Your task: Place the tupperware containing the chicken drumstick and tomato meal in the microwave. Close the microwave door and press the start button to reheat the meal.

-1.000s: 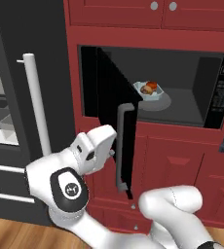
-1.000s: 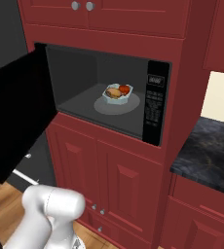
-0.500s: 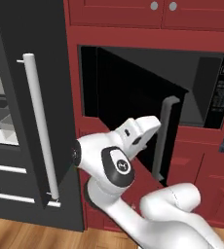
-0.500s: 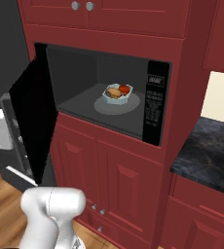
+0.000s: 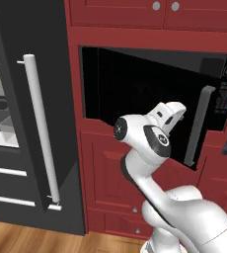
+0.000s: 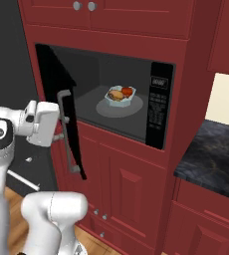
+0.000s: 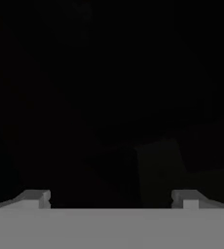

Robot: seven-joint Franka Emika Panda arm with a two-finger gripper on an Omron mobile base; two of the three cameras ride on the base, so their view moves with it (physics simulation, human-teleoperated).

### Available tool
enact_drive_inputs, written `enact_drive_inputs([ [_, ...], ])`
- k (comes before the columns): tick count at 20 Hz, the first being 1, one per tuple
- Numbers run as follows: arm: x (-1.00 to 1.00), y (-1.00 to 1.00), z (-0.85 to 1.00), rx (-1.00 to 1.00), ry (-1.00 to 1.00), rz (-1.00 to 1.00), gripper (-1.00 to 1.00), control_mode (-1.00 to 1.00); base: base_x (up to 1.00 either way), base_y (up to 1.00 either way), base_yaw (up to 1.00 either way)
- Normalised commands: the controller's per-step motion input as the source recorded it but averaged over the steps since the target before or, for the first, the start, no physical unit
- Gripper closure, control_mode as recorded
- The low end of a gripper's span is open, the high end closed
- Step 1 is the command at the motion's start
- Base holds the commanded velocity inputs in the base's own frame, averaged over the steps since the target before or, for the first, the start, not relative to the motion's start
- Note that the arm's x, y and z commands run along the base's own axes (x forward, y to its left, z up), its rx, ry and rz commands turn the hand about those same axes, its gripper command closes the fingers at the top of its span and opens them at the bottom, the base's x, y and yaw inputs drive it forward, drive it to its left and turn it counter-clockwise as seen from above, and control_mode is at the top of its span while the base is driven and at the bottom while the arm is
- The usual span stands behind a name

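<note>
The microwave (image 6: 94, 67) sits in red cabinetry, its cavity lit. Inside, the pale-blue tupperware (image 6: 120, 95) rests on the round turntable (image 6: 106, 108), with the brown chicken drumstick (image 6: 116, 94) and the red tomato (image 6: 128, 91) in it. The microwave door (image 5: 135, 94) stands partly swung in, its grey bar handle (image 6: 68, 134) toward me. My gripper (image 6: 57, 127) presses its tips against the door's outer glass beside the handle, seen in the left base view as gripper (image 5: 173, 114). In the hand view the gripper (image 7: 111, 198) is open, with only dark glass between the fingertips (image 7: 36, 197).
The button panel (image 6: 157, 107) is on the microwave's right side. A tall dark door with a long white handle (image 5: 40, 131) stands to the left. Red cabinet doors (image 6: 126, 189) run below, and a dark stone counter (image 6: 211, 152) lies to the right.
The microwave door has swung from wide open to partly closed, with my hand following it rightward in the left base view. The tupperware has not moved.
</note>
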Motion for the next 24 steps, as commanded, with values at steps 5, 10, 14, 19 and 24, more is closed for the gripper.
enact_drive_inputs([
  [5,0.7,-0.21,0.0,0.0,0.0,0.2,-1.0,-1.0,0.0,0.0,0.0],
  [10,0.9,-0.24,0.0,0.0,0.05,0.2,-1.0,-1.0,0.0,0.0,0.0],
  [14,1.0,-0.36,0.0,0.01,0.09,0.2,-1.0,-1.0,0.0,0.0,0.0],
  [19,0.99,-0.43,0.0,0.02,0.11,0.18,-1.0,-1.0,0.0,0.0,0.0],
  [24,0.92,-0.42,0.0,0.02,0.13,0.17,-1.0,-1.0,0.0,0.0,0.0],
])
